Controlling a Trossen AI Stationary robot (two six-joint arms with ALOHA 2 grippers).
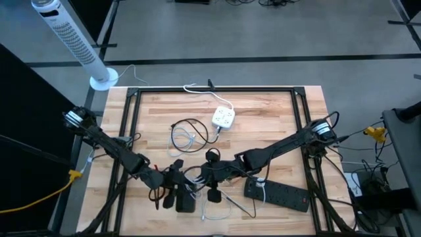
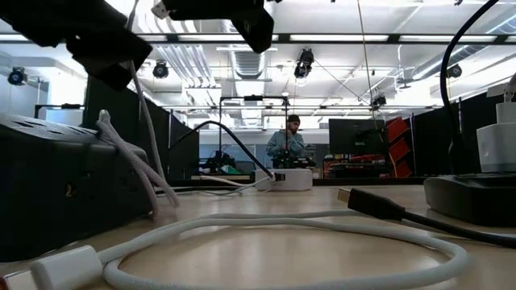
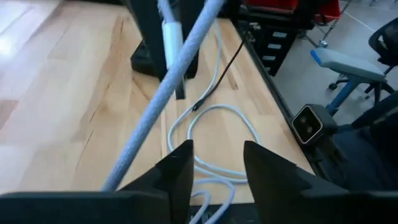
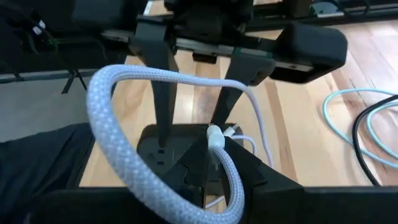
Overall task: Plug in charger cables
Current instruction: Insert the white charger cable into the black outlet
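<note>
1. Two grippers meet near the table's front edge: right gripper (image 4: pixel 214 146) pinches the white braided cable (image 4: pixel 118 149); left gripper (image 3: pixel 214 168) stands spread, empty
2. Cable looks light and floppy; better gripped at its stiff plug

We see a pale wooden table (image 1: pixel 263 118) with a smooth, striped grain, a braided cloth-sheathed white cable (image 4: pixel 124 155) — rough-woven — and matt black plastic fingers (image 3: pixel 177 177).

Readable text: none in any view.
Labels/brands: none legible on power strip (image 1: pixel 277 195) or socket cube (image 1: pixel 223 118).
Numbers/signs: none seen.
</note>
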